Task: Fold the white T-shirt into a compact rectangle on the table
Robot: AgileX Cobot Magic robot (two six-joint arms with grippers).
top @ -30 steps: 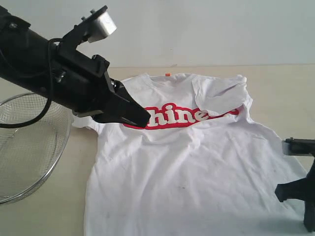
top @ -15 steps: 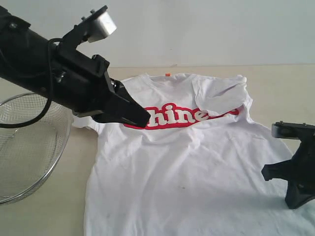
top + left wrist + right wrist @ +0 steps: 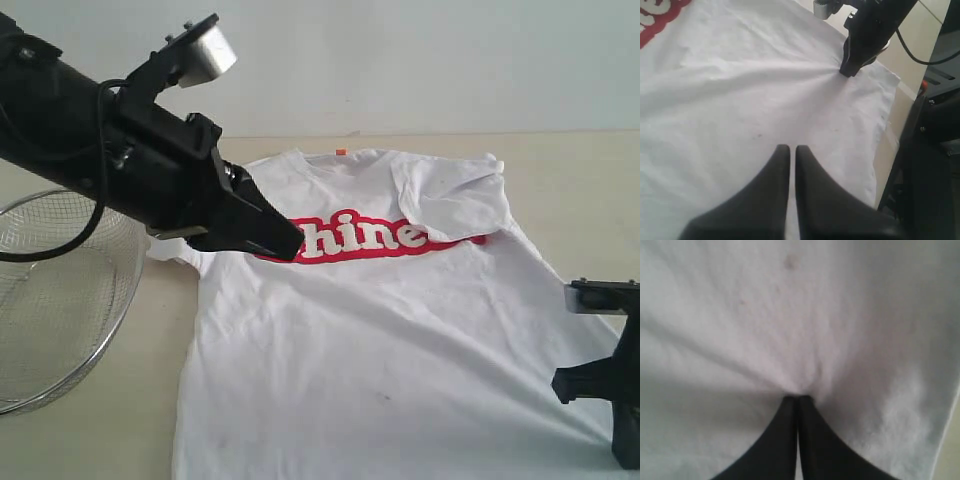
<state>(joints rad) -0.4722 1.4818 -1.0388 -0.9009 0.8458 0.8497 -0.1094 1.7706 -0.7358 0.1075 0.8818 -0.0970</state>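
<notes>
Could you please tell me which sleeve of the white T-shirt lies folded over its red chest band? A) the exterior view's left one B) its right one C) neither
B: on the white short-sleeved cotton T-shirt, that sleeve covers the end of the red lettered band.

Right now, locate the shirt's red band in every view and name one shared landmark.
Exterior: red band across the chest, mid-picture.
Left wrist: a corner sliver, far beyond the left gripper.
Right wrist: not in it.
Shared landmark: the white T-shirt cloth, in all three.
</notes>
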